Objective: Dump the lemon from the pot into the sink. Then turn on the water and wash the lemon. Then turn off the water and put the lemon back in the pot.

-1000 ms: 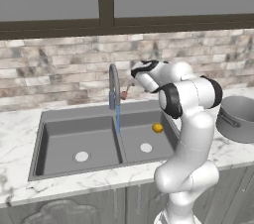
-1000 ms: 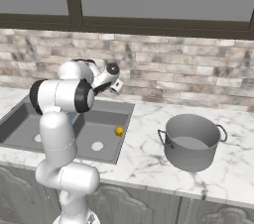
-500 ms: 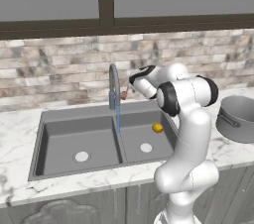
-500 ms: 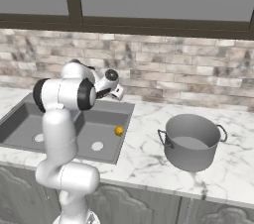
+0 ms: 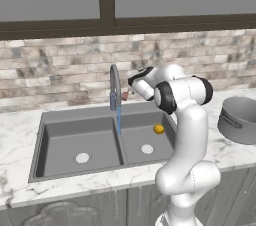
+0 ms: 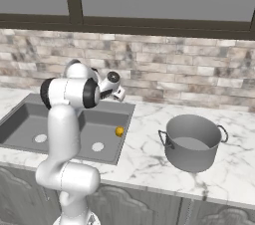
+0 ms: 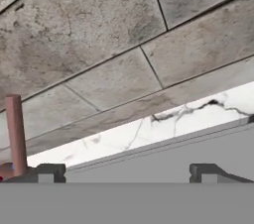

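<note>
Spanning the marble counter (image 5: 20, 120), the double-basin sink (image 5: 80, 140) receives a thin blue stream of water (image 5: 119, 120) from the faucet (image 5: 115, 82) near its centre divider. Well apart, the pot (image 6: 191, 142) stands upright toward the counter's right end. The gripper (image 5: 131, 86), jaws apart, hovers beside the red handle (image 7: 15, 134). The lemon (image 5: 158, 129) lies by the right basin's right wall.

sink (image 5: 75, 125): I see dark grey, matt, smooth walls
pot (image 6: 191, 142): I read it as grey brushed metal with a dull sheen
lemon (image 5: 158, 129): yellow-orange, matt skin
faucet (image 5: 114, 87): slim grey metal, satin
faucet handle (image 7: 15, 134): reddish, smooth, matt
counter (image 6: 149, 159): white veined marble, polished
backsplash (image 7: 124, 34): rough mottled stone brick
arm (image 5: 185, 135): glossy white plastic shell, dark joints
</note>
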{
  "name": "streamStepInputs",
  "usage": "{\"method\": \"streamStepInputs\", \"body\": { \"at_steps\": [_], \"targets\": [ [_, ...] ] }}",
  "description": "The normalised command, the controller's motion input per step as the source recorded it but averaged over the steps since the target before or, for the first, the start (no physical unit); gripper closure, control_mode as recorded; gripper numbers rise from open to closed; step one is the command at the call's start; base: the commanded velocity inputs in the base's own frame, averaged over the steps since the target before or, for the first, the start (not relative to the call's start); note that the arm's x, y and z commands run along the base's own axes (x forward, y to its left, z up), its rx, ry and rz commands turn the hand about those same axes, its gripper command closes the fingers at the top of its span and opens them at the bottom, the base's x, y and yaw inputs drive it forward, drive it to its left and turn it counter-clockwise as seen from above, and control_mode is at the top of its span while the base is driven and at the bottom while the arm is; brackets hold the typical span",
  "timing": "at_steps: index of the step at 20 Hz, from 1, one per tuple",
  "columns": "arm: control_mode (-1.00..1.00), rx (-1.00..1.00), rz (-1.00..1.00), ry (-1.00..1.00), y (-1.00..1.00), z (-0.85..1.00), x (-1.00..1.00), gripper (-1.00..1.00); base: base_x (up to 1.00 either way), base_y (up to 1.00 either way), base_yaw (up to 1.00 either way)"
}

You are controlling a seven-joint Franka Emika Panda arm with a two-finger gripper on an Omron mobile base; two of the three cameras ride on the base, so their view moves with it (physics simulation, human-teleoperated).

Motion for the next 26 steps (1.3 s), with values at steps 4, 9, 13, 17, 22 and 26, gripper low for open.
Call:
{"method": "streamStepInputs", "body": {
  "at_steps": [4,9,13,17,22,26],
  "targets": [
    [-1.00,0.00,0.00,0.00,0.00,-0.14,0.48,-1.00,0.00,0.00,0.00],
    [-1.00,0.00,0.00,0.01,0.02,-0.19,0.46,-1.00,0.00,0.00,0.00],
    [-1.00,0.00,0.00,0.00,0.10,-0.21,0.41,-1.00,0.00,0.00,0.00],
    [-1.00,0.00,0.00,0.00,0.19,-0.16,0.28,-1.00,0.00,0.00,0.00],
    [-1.00,0.00,0.00,0.00,0.39,-0.14,0.17,-1.00,0.00,0.00,0.00],
    [-1.00,0.00,0.00,0.00,0.38,-0.04,0.07,-1.00,0.00,0.00,0.00]
  ]
}}
